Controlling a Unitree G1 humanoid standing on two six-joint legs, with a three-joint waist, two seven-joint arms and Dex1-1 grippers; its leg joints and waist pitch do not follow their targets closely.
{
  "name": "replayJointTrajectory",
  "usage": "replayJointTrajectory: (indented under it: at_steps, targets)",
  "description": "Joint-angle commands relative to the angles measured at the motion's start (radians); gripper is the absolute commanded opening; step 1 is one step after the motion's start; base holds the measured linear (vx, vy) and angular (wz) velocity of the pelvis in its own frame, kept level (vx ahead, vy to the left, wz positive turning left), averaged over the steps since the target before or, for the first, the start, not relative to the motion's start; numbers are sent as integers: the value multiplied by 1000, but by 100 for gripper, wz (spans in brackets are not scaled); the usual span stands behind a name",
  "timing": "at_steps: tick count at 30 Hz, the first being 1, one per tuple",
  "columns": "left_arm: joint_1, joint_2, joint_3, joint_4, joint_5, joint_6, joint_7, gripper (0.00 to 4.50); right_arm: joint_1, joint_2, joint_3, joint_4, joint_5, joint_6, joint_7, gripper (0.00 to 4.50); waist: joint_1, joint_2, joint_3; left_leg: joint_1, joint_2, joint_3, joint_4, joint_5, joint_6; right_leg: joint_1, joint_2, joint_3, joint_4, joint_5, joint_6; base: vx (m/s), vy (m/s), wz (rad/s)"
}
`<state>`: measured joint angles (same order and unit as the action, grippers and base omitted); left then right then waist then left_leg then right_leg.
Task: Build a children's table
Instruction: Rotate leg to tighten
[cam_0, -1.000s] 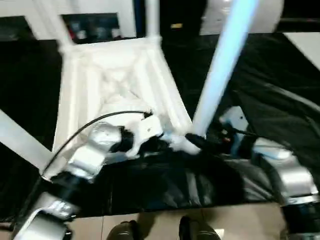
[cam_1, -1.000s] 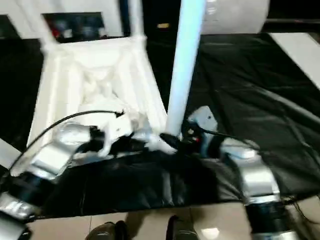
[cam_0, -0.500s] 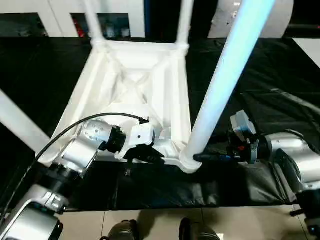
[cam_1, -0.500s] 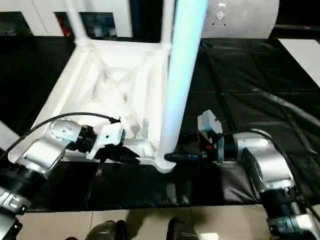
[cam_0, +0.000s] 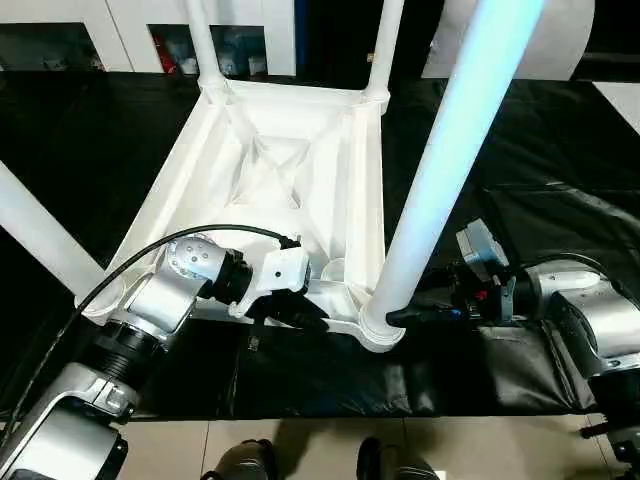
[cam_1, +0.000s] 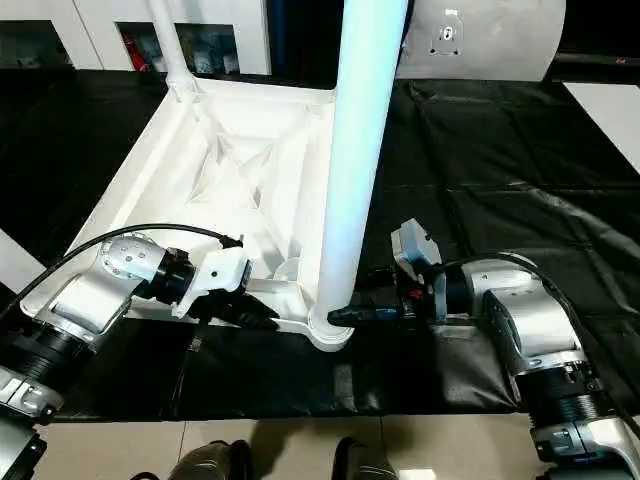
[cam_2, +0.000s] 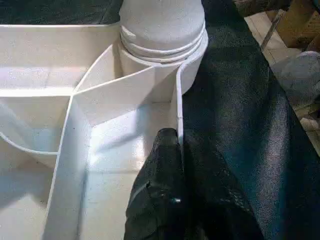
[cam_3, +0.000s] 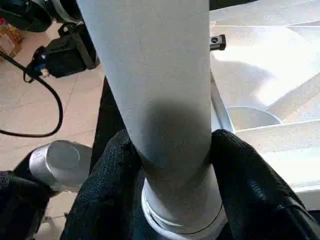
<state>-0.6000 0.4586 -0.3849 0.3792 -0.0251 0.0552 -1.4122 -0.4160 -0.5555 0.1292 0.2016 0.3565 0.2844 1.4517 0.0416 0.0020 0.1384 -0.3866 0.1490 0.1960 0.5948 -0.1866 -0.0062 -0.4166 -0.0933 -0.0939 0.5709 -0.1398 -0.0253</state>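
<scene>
Fingers (cam_3: 105, 200) of the right gripper (cam_0: 400, 316) stand either side of the near-right leg (cam_0: 440, 170), low on the tube just above its flared end, and the right wrist view shows both black pads pressed against it, so the grip looks closed on the leg. That leg rises upright from the near-right corner socket (cam_0: 380, 328) of the table top (cam_0: 270, 180), which lies upside down with its X-ribbed underside facing up. The left gripper (cam_0: 305, 318) is clenched on the thin near wall of the top, just beside that same socket; in the left wrist view one finger (cam_2: 162, 165) lies inside the wall, the other seemingly outside, though the dark cloth hides its edge. Three more legs stand in the other corners: far left (cam_0: 205, 45), far right (cam_0: 385, 45), near left (cam_0: 35, 235). The whole table rests on the black padded work surface (cam_0: 560, 150). Beyond the near edge of the padding, shoe tips (cam_0: 245, 462) show on the tiled floor (cam_0: 480, 445)
</scene>
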Motion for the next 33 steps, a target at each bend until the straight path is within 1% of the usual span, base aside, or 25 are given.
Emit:
replayJointTrajectory:
  at_steps: [1, 3, 5, 6, 8, 9, 10, 11, 13, 15, 16, 17, 18, 19, 20, 21, 22, 23, 24, 25, 28, 29, 31, 32, 33]
  targets:
    - [-14, -19, -25, 1, 12, 11, 12, 0, 25, 4, 34, -40, 19, 35, 23, 188, -6, -15, -76, 25, 92, -35, -75, -177, 90, 48, -79, 66, -60, -341, -236, 0, 0, 0]
    - [-8, -67, 16, -51, -15, 130, 102, 0, 78, 40, 12, -125, 38, 114, -103, 188, -2, -14, -74, 28, 96, -34, -76, -172, 86, 46, -80, 69, -60, -333, -239, 0, 0, 0]
    - [-7, -75, 21, -60, -17, 148, 116, 0, 87, 49, 9, -140, 39, 126, -127, 188, -3, -17, -72, 29, 94, -34, -78, -185, 79, 45, -81, 69, -63, -359, -235, 0, 0, 0]
    - [-3, -100, 27, -86, -18, 190, 158, 0, 113, 79, 5, -179, 32, 150, -202, 188, -6, -20, -66, 26, 91, -37, -80, -221, 61, 43, -82, 69, -72, -437, -210, 0, 0, 0]
    - [7, -141, 28, -122, -12, 241, 221, 0, 151, 139, 4, -226, -1, 163, -329, 188, -11, -21, -61, 27, 91, -39, -82, -248, 45, 39, -84, 70, -80, -495, -190, 0, 0, 0]
    - [13, -168, 27, -140, -6, 267, 259, 0, 170, 178, 3, -245, -21, 166, -401, 188, -18, -20, -57, 27, 89, -42, -85, -281, 27, 35, -84, 68, -87, -557, -168, 0, 0, 0]
    - [13, -168, 27, -140, -6, 267, 259, 0, 170, 178, 3, -245, -21, 166, -401, 188, -25, -24, -54, 27, 85, -47, -85, -310, 12, 34, -86, 63, -94, -623, -140, 0, 0, 0]
    - [17, -191, 27, -152, -5, 286, 287, 0, 180, 216, 2, -257, -38, 178, -466, 187, -34, -22, -52, 24, 83, -54, -86, -334, 1, 37, -88, 58, -99, -676, -113, 0, 0, 0]
    - [12, -234, 33, -155, 5, 317, 346, 0, 190, 280, 5, -276, -65, 195, -562, 186, -51, -20, -47, 27, 83, -58, -86, -382, -10, 28, -85, 54, -109, -715, -91, 0, 0, 0]
    - [-1, -285, 41, -150, 21, 354, 417, 0, 194, 361, 12, -296, -106, 216, -695, 186, -65, -18, -45, 27, 78, -66, -86, -423, -21, 28, -85, 43, -117, -750, -69, 0, 0, 0]
    - [-10, -308, 46, -142, 31, 364, 453, 0, 190, 406, 9, -298, -120, 231, -762, 186, -76, -18, -43, 22, 77, -70, -89, -442, -26, 31, -85, 37, -119, -764, -54, 0, 0, 0]
    - [-14, -319, 48, -140, 36, 374, 474, 0, 188, 430, 8, -303, -124, 246, -805, 186, -83, -14, -41, 29, 76, -73, -88, -474, -31, 25, -84, 32, -129, -786, -37, 0, 0, 0]
    - [-24, -341, 52, -130, 50, 375, 516, 0, 175, 480, 1, -293, -152, 254, -891, 186, -88, -4, -38, 37, 76, -77, -88, -508, -36, 20, -83, 27, -134, -785, -31, 0, 0, 0]
    - [-33, -363, 56, -122, 65, 381, 560, 0, 160, 540, -19, -281, -163, 264, -980, 186, -95, -5, -37, 38, 77, -76, -91, -524, -39, 19, -80, 24, -139, -775, -30, 0, 0, 0]
    - [-35, -368, 58, -120, 69, 381, 571, 0, 156, 555, -26, -277, -165, 264, -1003, 186, -104, -2, -38, 35, 78, -82, -95, -552, -47, 25, -79, 15, -137, -754, -31, 0, 0, 0]
    - [-40, -380, 62, -115, 77, 382, 596, 0, 147, 589, -43, -268, -170, 264, -1055, 186, -106, 2, -38, 35, 79, -86, -98, -568, -52, 29, -79, 12, -136, -740, -29, 0, 0, 0]
    - [-44, -395, 70, -109, 83, 381, 624, 0, 137, 627, -67, -255, -164, 262, -1105, 186, -115, 7, -38, 35, 84, -90, -105, -596, -60, 34, -79, 9, -131, -689, -39, 0, 0, 0]
    - [-45, -403, 72, -109, 84, 383, 635, 0, 130, 651, -87, -246, -157, 252, -1139, 221, -122, 11, -36, 32, 86, -91, -111, -616, -63, 34, -79, 11, -129, -644, -48, 0, 0, 0]
    - [-43, -402, 69, -109, 89, 378, 637, 0, 124, 654, -96, -237, -155, 242, -1149, 242, -122, 15, -37, 35, 86, -91, -111, -622, -67, 33, -81, 14, -127, -626, -54, 0, 0, 0]
    - [-41, -400, 66, -110, 93, 375, 637, 0, 121, 654, -100, -232, -155, 237, -1153, 242, -125, 10, -36, 33, 83, -88, -111, -615, -64, 32, -84, 19, -127, -608, -60, 0, 0, 0]
    - [-23, -368, 59, -123, 104, 363, 606, 0, 138, 606, -98, -241, -177, 217, -1108, 276, -116, 6, -42, 27, 79, -78, -104, -508, -36, 33, -97, 38, -126, -585, -83, 0, 0, 0]
    - [-16, -353, 59, -131, 102, 360, 590, 0, 147, 582, -97, -248, -185, 207, -1092, 282, -110, 5, -44, 23, 81, -74, -104, -451, -20, 36, -97, 45, -121, -538, -101, 0, 0, 0]
    - [-10, -338, 60, -136, 98, 354, 574, 0, 155, 555, -96, -254, -185, 200, -1067, 297, -105, 3, -46, 16, 84, -68, -104, -386, 0, 38, -93, 53, -110, -466, -133, 0, 0, 0]
    - [-5, -322, 60, -140, 96, 347, 559, 0, 163, 529, -97, -262, -191, 190, -1041, 312, -102, 1, -46, 14, 83, -67, -104, -375, 5, 39, -91, 54, -107, -455, -139, 0, 0, 0]
    - [4, -291, 62, -144, 89, 329, 524, 0, 173, 475, -102, -267, -193, 161, -978, 327, -96, -2, -57, 11, 82, -63, -98, -328, 26, 49, -92, 60, -96, -413, -160, 0, 0, 0]
